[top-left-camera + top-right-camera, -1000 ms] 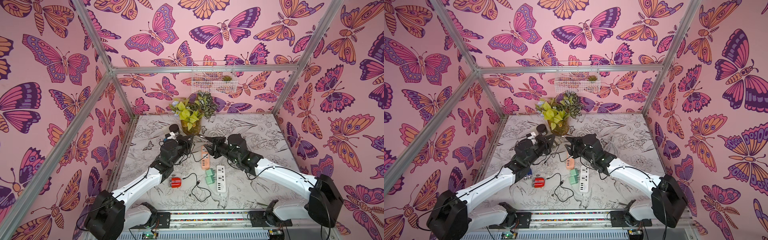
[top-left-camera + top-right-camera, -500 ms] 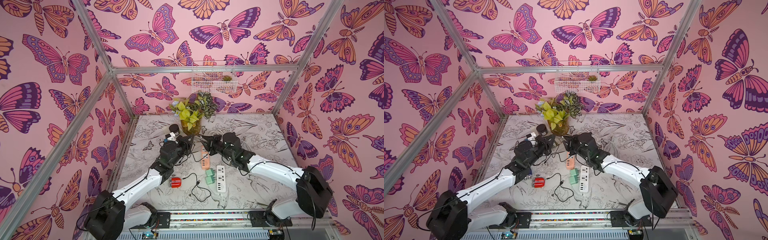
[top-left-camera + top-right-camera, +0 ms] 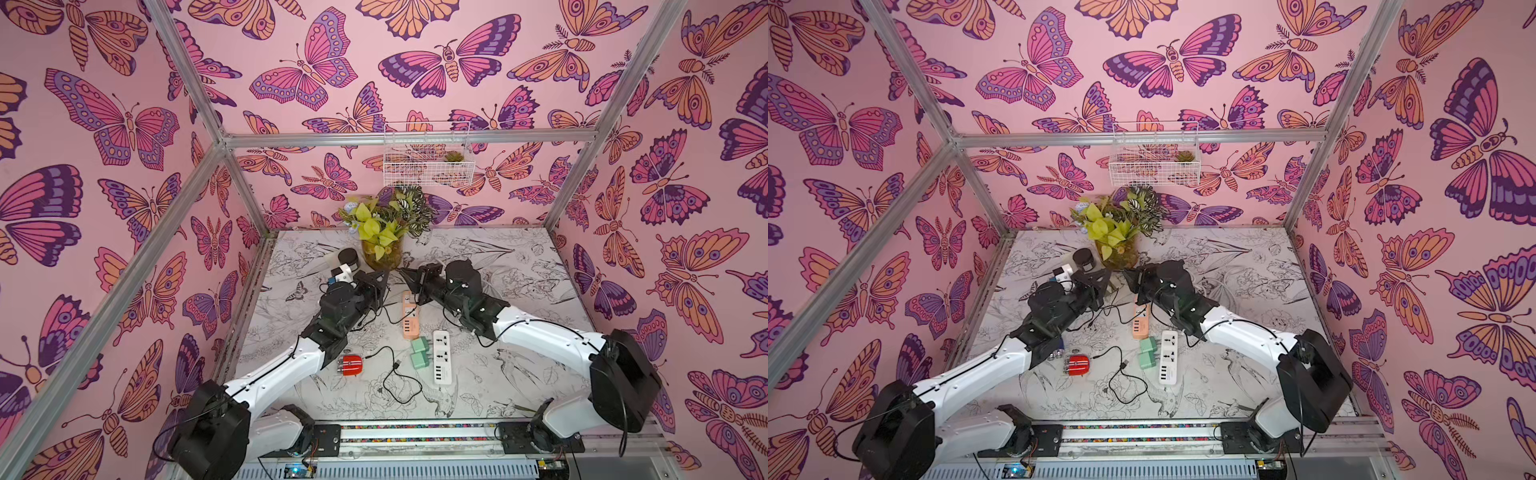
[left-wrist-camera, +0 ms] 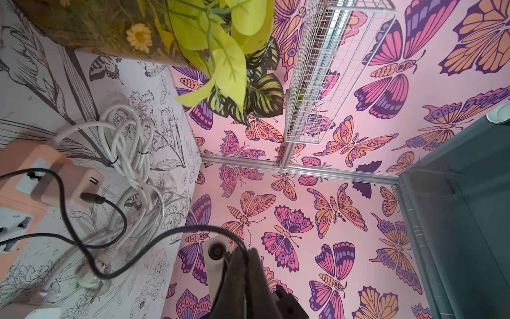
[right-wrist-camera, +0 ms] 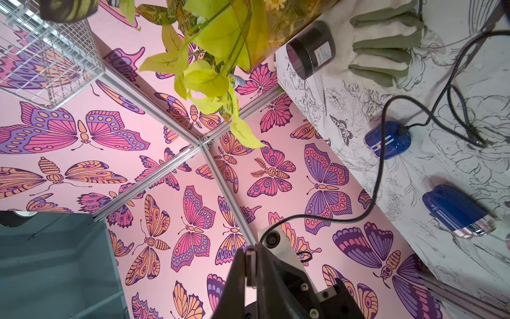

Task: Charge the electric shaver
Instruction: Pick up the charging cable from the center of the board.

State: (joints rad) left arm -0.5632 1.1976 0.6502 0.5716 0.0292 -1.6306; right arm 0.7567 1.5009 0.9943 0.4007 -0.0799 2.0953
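Although three little shavers lie about, the one that matters looks to be the blue shaver (image 5: 387,140), flat on the table on the left arm's side, with a dark lead seated at its end. A second blue shaver (image 5: 456,211) lies beside it, and a red shaver (image 3: 352,365) sits nearer the front. The left gripper (image 4: 244,255) has its jaws pressed together on the black cable (image 4: 193,227), and a USB plug (image 4: 89,197) sits in the peach charger block (image 4: 69,185). The right gripper (image 5: 250,252) is closed too, seemingly nipping the black cable as well, though the pinch itself is hidden, and I can't tell whether it is all one run. I'd judge the shaver light, hard-shelled and glossy, so it would skid or get dragged if the lead goes taut; hold it across its flat sides. The cable is limp and springy, best taken right behind a plug, where it is stiff enough to aim.
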